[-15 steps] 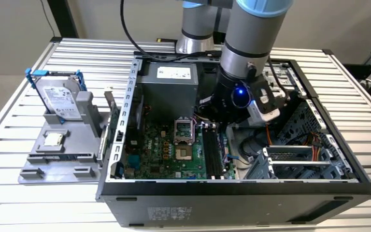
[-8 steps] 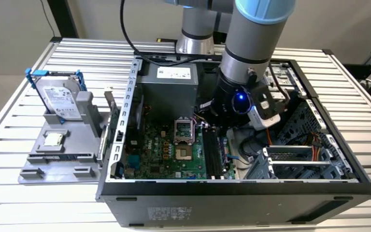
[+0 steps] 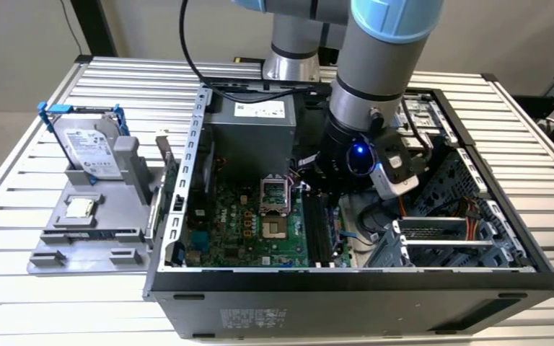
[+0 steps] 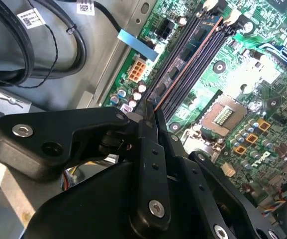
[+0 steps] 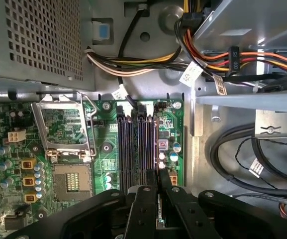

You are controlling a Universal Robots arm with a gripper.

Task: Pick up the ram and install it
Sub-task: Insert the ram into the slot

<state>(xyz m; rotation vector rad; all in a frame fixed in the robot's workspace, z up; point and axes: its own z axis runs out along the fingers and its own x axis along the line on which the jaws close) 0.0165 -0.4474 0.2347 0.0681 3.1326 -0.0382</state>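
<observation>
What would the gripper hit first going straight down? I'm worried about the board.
Probably the black memory slots on the green motherboard; the gripper holds a thin ram stick at them.

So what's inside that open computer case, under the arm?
A green motherboard with an open processor socket and black slots. The pincer sits over the slots with the ram; the arm covers what lies beneath it.

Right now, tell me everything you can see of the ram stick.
The long, thin, dark green circuit-board ram stick stands on edge among the black slots of the green motherboard, nearest the grey case wall; top edge coppery, dark chips on its side. The black end effector pinches it around the middle.
</observation>
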